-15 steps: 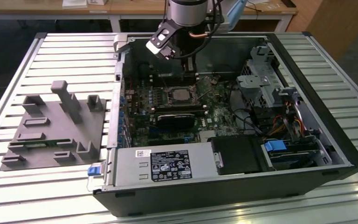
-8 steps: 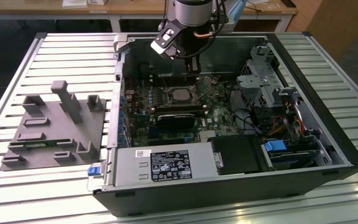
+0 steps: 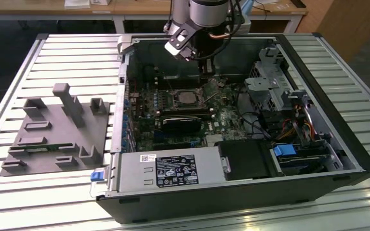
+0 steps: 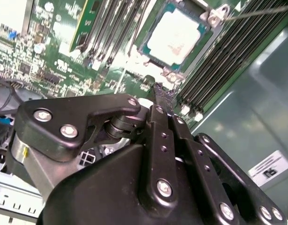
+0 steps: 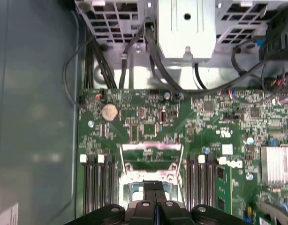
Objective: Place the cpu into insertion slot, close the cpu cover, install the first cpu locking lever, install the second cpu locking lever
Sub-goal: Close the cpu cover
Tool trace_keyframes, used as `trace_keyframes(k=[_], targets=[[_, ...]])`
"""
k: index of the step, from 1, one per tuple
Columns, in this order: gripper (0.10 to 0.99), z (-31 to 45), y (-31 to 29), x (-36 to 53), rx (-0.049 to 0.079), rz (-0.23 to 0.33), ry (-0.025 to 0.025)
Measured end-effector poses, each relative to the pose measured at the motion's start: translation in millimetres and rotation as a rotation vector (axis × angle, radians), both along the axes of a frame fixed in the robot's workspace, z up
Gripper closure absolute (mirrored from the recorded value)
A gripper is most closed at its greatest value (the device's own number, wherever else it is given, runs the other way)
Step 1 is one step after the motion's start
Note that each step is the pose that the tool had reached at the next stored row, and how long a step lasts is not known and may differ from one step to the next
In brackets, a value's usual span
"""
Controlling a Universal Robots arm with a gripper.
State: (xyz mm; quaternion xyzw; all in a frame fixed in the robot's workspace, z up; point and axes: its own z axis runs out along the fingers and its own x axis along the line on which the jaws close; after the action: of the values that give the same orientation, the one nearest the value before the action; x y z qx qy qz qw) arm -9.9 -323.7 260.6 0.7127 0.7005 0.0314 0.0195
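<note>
Pincer (image 5: 153, 184) fingers pressed together, gripping nothing, tips close by the insertion slot (image 4: 148, 52); arm (image 3: 207, 17) reaches steeply down into the open computer case (image 3: 236, 202) on the slatted counter (image 3: 63, 57). Second wrist view: cpu (image 4: 174, 37), silvery-grey top, seated flat in the slot. First wrist view: cpu cover (image 5: 151, 149) tipped up, open.

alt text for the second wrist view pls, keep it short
The black gripper, fingers together, points toward the silvery cpu lying in the insertion slot on the green circuit board, with black memory slots on both sides.
</note>
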Motion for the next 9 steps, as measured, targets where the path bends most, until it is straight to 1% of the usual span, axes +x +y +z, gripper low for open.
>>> trace_keyframes(k=[9], targets=[[0.98,0.0,0.4,17.5,0.0,0.0,0.0001]])
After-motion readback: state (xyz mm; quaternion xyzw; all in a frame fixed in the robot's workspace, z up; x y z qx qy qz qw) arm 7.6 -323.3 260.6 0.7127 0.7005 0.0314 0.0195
